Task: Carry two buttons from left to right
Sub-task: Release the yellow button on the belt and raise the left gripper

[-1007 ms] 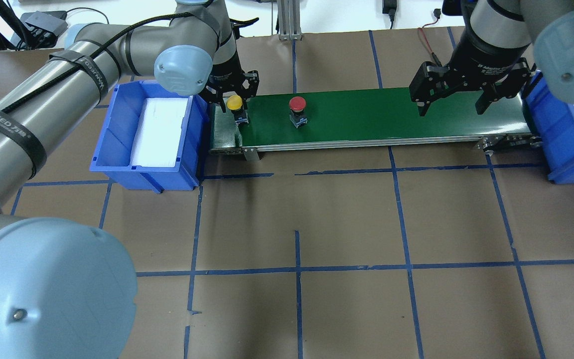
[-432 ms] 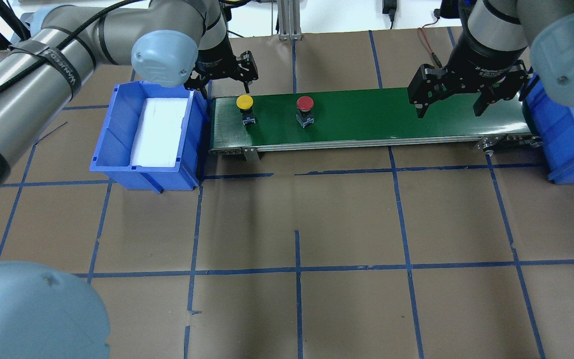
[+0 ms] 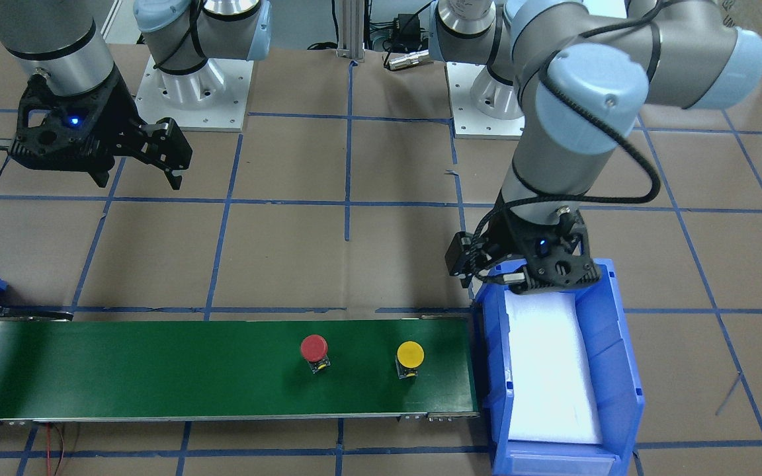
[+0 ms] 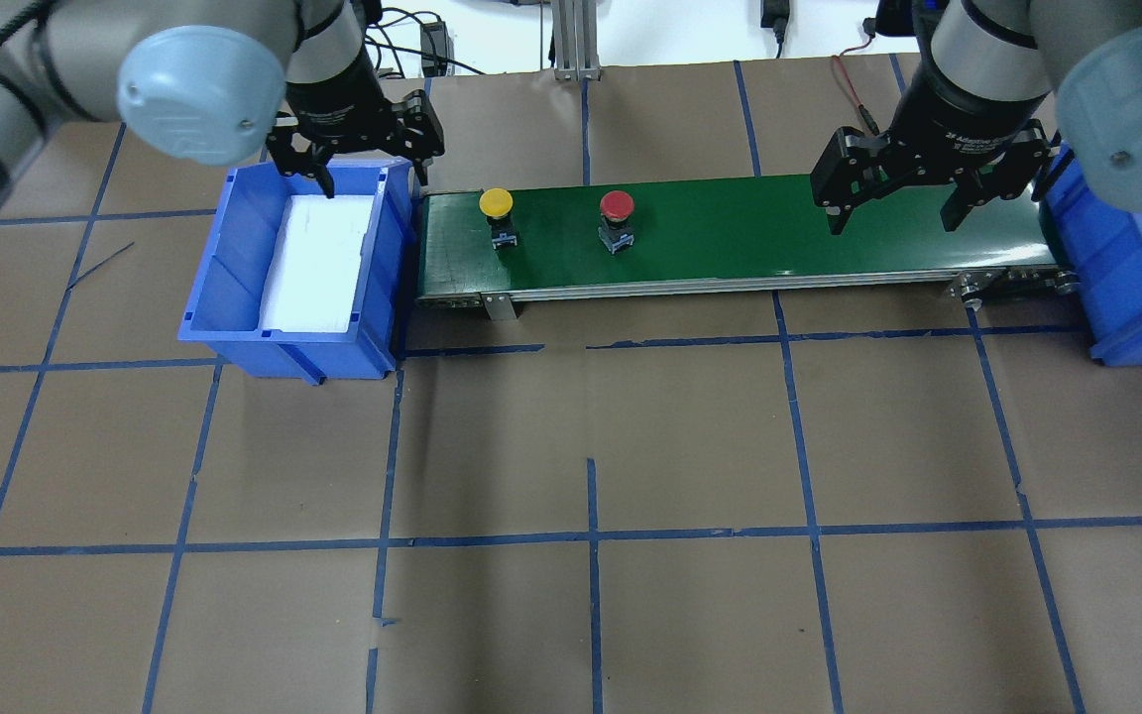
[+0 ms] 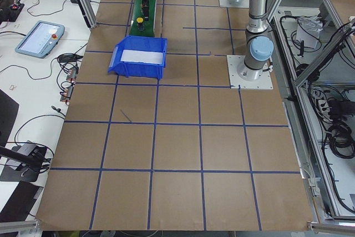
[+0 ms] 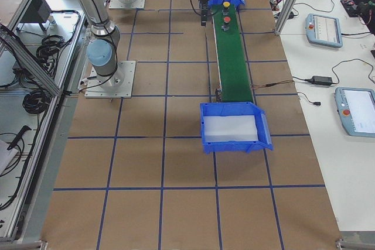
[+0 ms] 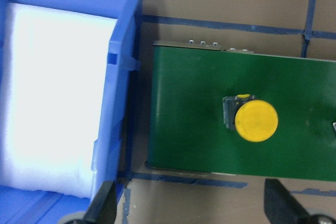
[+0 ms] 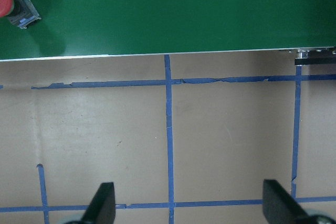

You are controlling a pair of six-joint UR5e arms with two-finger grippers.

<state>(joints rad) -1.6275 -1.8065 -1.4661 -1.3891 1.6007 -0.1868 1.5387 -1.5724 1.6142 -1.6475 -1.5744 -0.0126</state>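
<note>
Overhead exterior: our left gripper (image 4: 373, 165) splayed over far-left bin (image 4: 285, 349) rim; right gripper (image 4: 891, 222) splayed beside belt (image 4: 730, 238) carrying yellow button (image 4: 497, 203), red button (image 4: 617, 205).

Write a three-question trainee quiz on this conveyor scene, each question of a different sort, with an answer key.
1. True or false: the left gripper holds the yellow button.
2. Multiple choice: which stands nearer the right gripper? A) the yellow one B) the red button C) both equally near
3. Fill in: both buttons stand upright on the green ____.

Key: 1 false, it is open and empty; 2 B; 3 conveyor belt.
</note>
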